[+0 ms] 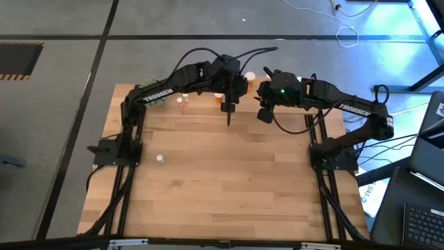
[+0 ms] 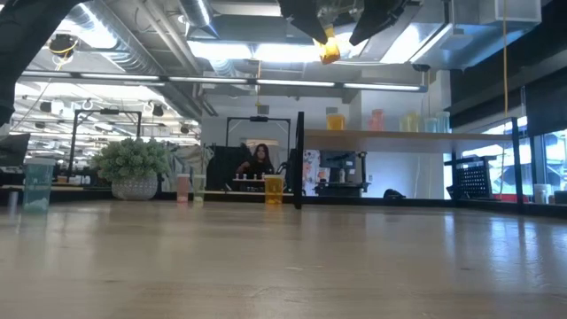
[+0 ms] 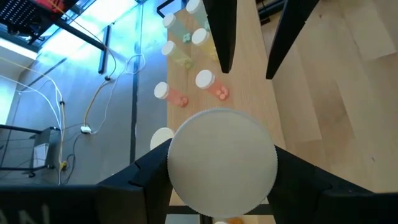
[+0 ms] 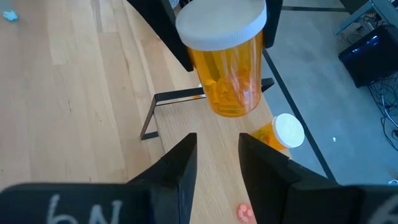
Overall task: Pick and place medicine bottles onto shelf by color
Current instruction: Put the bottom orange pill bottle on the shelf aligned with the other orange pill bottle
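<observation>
From where I sit, the near and middle worktop [image 1: 229, 180] lies broad and bare; only one small pale-capped bottle [image 1: 160, 158] stands on its left part, well apart from everything else. The far edge is crowded: the shelf [image 2: 407, 135] with its black posts [image 2: 299, 159], a row of small bottles [image 3: 186, 93] on the board, a plant ball [image 2: 133, 168] at the far left, and loose bottles [image 2: 188, 188] beside it. Both arms meet over that edge. My left gripper [image 1: 229, 104], clamped on an orange bottle [image 4: 227, 62], hangs right ahead of my right gripper [image 4: 217, 155], whose fingers stand apart with nothing between them. An orange bottle [image 4: 280, 134] stands on the board below.
</observation>
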Robot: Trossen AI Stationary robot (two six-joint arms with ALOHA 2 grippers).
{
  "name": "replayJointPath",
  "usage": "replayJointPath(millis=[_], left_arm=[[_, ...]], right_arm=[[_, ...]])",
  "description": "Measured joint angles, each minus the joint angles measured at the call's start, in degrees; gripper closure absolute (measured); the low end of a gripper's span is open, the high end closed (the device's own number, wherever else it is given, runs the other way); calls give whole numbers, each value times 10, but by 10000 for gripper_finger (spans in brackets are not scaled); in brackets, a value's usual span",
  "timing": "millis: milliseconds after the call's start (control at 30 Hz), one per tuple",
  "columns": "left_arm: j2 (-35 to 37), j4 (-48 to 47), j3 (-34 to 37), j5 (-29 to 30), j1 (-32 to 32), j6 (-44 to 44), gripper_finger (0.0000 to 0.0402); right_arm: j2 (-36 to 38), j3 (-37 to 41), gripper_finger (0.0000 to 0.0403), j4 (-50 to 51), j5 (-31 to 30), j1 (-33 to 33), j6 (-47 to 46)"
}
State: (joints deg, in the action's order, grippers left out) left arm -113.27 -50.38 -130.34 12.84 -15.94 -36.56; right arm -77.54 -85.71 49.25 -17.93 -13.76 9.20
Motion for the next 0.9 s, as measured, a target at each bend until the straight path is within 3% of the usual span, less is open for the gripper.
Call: replayJointPath(millis=[700, 900], left_arm=[[0, 38, 0, -1, 0, 5, 197], [0, 22, 0, -73, -31, 65, 197]], right_arm=[[9, 0, 283, 4, 0, 0, -2], [36, 0, 283, 28, 0, 0, -30]])
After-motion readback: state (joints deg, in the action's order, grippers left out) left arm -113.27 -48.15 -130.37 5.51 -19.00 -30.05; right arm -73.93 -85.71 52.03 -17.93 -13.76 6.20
